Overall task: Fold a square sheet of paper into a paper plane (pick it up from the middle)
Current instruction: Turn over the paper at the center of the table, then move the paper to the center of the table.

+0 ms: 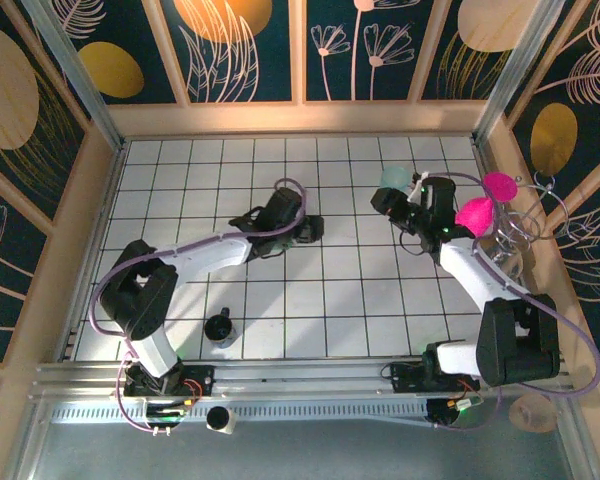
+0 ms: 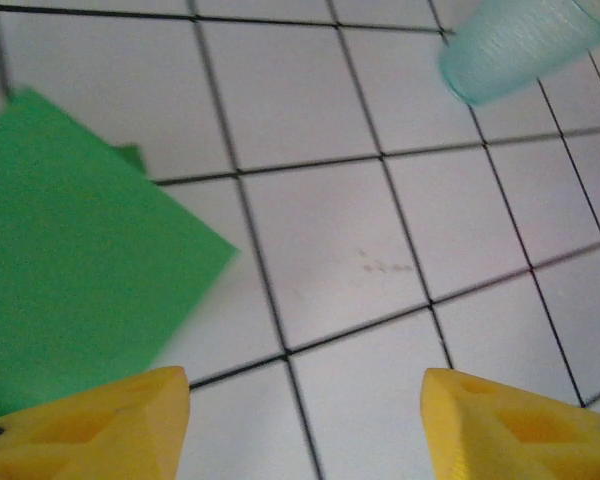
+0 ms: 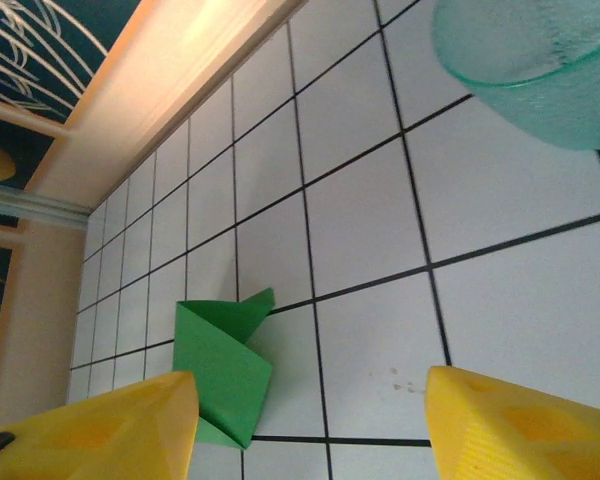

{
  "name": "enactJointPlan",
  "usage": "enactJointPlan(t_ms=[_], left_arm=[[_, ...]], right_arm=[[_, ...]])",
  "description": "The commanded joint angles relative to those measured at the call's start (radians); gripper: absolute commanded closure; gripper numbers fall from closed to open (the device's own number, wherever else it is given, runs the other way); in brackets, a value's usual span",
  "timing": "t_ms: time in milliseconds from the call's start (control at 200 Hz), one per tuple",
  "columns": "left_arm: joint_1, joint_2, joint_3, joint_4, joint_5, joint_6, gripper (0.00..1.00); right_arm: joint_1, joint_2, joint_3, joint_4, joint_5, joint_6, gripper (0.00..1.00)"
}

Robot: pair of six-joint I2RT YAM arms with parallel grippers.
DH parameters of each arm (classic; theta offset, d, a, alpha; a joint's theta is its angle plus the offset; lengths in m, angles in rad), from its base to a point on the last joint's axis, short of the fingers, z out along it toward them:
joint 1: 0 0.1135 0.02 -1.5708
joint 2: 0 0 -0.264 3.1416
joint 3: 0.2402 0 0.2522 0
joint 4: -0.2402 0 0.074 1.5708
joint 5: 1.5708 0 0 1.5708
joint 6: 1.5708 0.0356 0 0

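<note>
The paper (image 3: 223, 365) lies on the table (image 1: 340, 300), bright green and partly folded, with a triangular flap lifted along its top edge in the right wrist view. Nothing grips it. In the left wrist view it sits to the left of the gap. Its lower edge meets one finger's outline there, but I cannot tell whether they touch.

The left fingers (image 2: 100, 425) are spread, with bare tile between them, and grasp nothing. The right fingers (image 3: 520, 425) are also released and empty; the paper lies beside one of them, not between them. A pale teal cup (image 3: 540, 70) stands near the right fingers, apart from the paper.

What could go wrong, as I judge it:
- The sheet is thin and lies flat, so fingers closing from off-centre may skid over it or crumple a corner rather than lift it.
- The raised flap looks loosely creased and could spring open if nudged.
- Both arms work close together over the same tiles and may foul each other.
- A swing of the right arm could tip the cup.

By count there is one paper, one teal cup and one small black cup (image 1: 220, 327) near the left arm's base. There are also two pink objects (image 1: 497, 186) at the right wall, two arms and two pairs of fingers.
</note>
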Motion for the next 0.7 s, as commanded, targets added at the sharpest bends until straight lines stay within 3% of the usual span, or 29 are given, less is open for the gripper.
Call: enactJointPlan(t_ms=[0,320,696], left_arm=[[0.078,-0.01,-0.063,0.058,0.07,-0.002,0.35],[0.175,0.045,-0.094,0.068,0.094,0.037,0.32],[0.217,0.121,-0.05,0.046,0.094,0.055,0.3]], right_arm=[[0.039,0.019,-0.007,0.07,-0.002,0.017,0.37],[0.076,0.112,0.021,0.098,-0.012,0.049,0.37],[0.092,0.184,0.047,0.11,-0.029,0.068,0.38]])
